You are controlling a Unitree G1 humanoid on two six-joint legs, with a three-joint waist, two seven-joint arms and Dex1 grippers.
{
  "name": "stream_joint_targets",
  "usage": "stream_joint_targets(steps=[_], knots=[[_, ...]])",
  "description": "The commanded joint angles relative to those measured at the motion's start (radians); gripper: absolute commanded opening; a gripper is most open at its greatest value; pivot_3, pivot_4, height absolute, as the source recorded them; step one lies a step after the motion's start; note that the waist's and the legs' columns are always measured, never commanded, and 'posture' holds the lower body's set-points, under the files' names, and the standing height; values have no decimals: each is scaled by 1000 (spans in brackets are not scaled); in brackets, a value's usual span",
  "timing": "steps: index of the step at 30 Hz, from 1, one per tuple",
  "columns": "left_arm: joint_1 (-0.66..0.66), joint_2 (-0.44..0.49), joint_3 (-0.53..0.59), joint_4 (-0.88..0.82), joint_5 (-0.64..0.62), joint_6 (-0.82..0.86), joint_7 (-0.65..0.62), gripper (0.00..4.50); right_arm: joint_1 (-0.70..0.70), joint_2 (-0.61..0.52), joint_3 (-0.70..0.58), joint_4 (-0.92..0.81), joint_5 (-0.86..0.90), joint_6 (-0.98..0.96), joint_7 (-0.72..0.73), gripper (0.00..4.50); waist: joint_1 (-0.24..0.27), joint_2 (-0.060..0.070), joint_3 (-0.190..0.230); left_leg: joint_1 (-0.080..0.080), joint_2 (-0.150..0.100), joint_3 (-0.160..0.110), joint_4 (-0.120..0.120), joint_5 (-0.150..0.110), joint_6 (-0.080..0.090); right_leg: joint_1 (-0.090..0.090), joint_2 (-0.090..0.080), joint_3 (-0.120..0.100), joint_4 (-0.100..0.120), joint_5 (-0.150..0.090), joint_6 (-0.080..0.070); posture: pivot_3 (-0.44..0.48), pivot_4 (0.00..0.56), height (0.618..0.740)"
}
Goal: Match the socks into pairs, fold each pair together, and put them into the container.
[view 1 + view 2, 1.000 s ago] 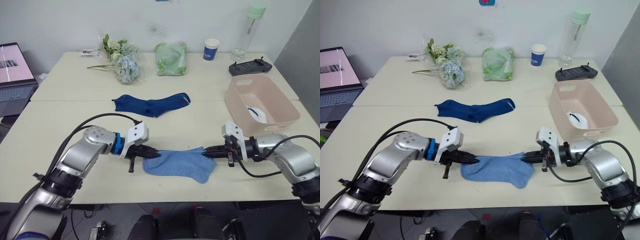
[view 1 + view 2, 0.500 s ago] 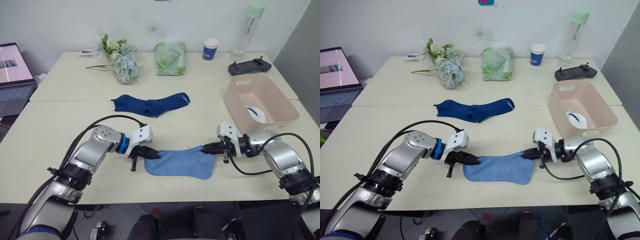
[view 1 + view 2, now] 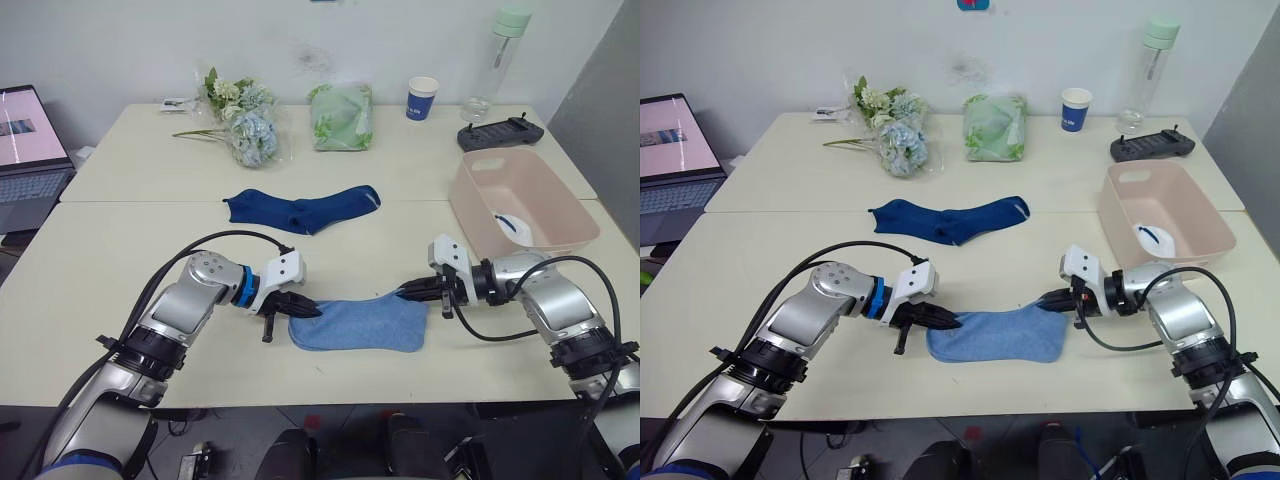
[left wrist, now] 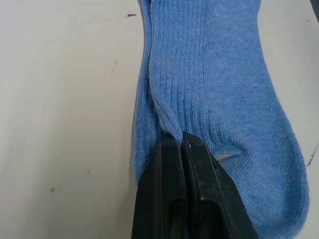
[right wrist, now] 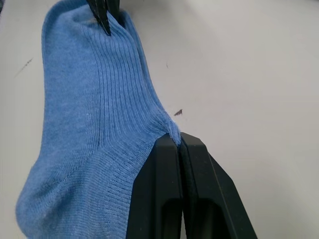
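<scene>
- Wrist views: ribbed knit on light blue socks [image 4: 209, 99], stacked flat on table [image 3: 120, 260] front centre.
- Left gripper [image 3: 316, 310] clamped on one end, right gripper [image 3: 404, 293] pinching other.
- Head views: navy socks [image 3: 302, 209] behind; pink container [image 3: 520, 200] right, white inside.

The scene is evenly and brightly lit from overhead; only soft, faint shadows are cast on the table [image 3: 120, 260]. No glare is seen.
</scene>
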Motion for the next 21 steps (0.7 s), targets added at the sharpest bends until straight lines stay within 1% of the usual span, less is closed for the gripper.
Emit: stream_joint_targets(steps=[1, 5, 6, 8, 10, 14, 15, 16, 18, 19, 21], knots=[[3, 1, 24, -13, 3, -10, 4, 0, -12, 7, -16, -14, -8, -20, 7, 80, 0, 0, 0, 0, 0, 0, 0, 0, 0, 0, 0, 0, 0, 0, 0, 0, 150, 740], [3, -1, 34, -16, -5, -7, 6, 0, -17, 21, -29, -12, 1, -6, -2, 80, -1, 0, 0, 0, 0, 0, 0, 0, 0, 0, 0, 0, 0, 0, 0, 0, 150, 740], [3, -2, 40, -17, -9, -5, 8, 430, -19, 27, -36, -12, 6, 0, -8, 505, 0, 0, 0, 0, 0, 0, 0, 0, 0, 0, 0, 0, 0, 0, 0, 0, 150, 740], [5, 5, 56, -32, -25, 17, 7, 912, -20, 27, -63, -20, 16, 4, -24, 1019, 0, 0, 0, 0, 0, 0, 0, 0, 0, 0, 0, 0, 0, 0, 0, 0, 150, 740], [6, 10, 72, -48, -35, 37, 10, 1560, -19, 23, -88, -30, 24, 6, -36, 1727, 0, 0, 0, 0, 0, 0, 0, 0, 0, 0, 0, 0, 0, 0, 0, 0, 150, 740], [12, 27, 118, -91, -60, 89, 30, 2743, -1, 25, -171, -133, 120, 114, -62, 3105, 0, 0, 0, 0, 1, -1, 0, 0, 0, 0, 0, 0, 0, 0, 0, 0, 150, 740], [18, 36, 133, -106, -67, 99, 34, 3081, 10, 20, -181, -173, 135, 131, -67, 3149, -1, 0, 0, 0, 1, -1, 0, 0, 0, 0, 0, 0, 0, 0, 0, 0, 150, 740], [28, 51, 148, -130, -76, 111, 33, 3325, 22, 16, -191, -216, 147, 149, -76, 3149, -2, 0, 0, 0, 1, -1, 0, 0, 0, 0, 0, 0, 0, 0, 0, 0, 150, 740], [46, 73, 181, -177, -97, 122, 41, 3325, 42, 16, -207, -291, 170, 182, -100, 3149, -2, 0, 0, 0, 1, -1, 0, 0, 0, -1, 0, 0, 0, 0, 0, 0, 150, 740], [54, 68, 201, -200, -109, 120, 59, 3325, 53, 20, -213, -322, 176, 190, -115, 3149, -1, 0, 0, 0, 1, -1, 0, 0, 0, -1, 0, 0, 0, 0, 0, 0, 150, 740], [56, 6, 248, -227, -125, 90, 147, 3325, 81, 38, -208, -367, 159, 163, -154, 3149, 2, 0, 0, 0, 2, -2, 0, 0, 0, 0, -1, 0, 0, 0, 0, 0, 150, 740]])
